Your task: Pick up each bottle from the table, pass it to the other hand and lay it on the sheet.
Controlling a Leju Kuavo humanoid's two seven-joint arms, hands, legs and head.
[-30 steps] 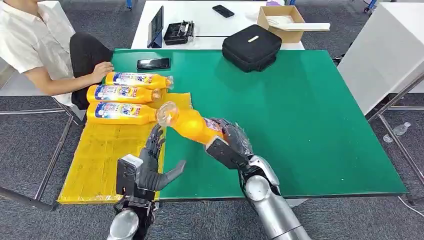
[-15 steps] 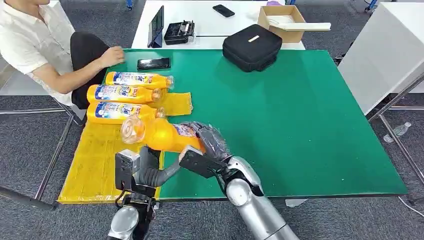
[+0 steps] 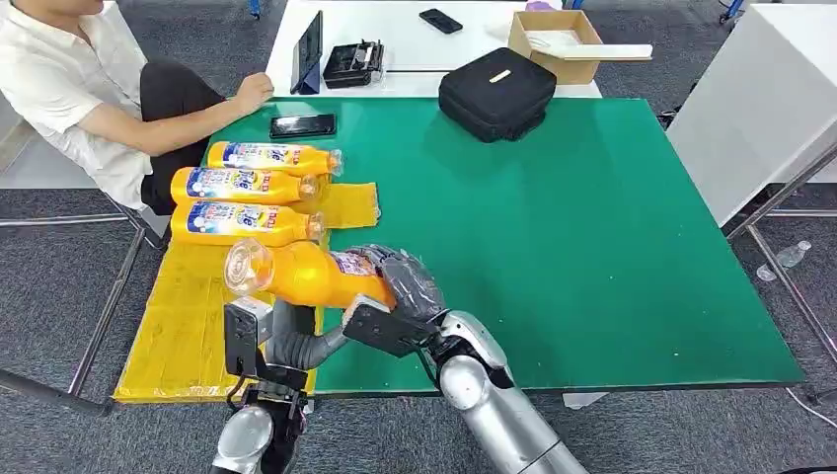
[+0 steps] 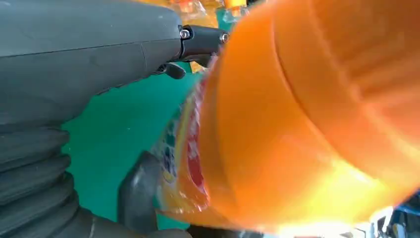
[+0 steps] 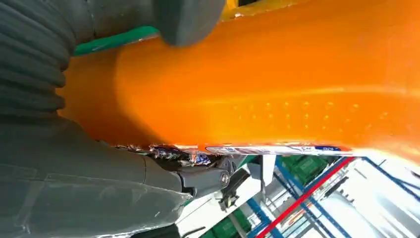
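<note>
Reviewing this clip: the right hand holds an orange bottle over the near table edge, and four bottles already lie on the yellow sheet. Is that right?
Not quite. The head view shows three bottles lying on the yellow sheet, not four. The right hand does hold the orange bottle over the near table edge.

Glossy orange plastic bottle (image 3: 306,274); matt green table (image 3: 592,237).

Head view: bright, even overhead light, soft shadows, sharp throughout. Wrist views: glossy orange plastic bottle (image 4: 307,114) blurred by closeness, blown-out glare at lower right of both frames.
</note>
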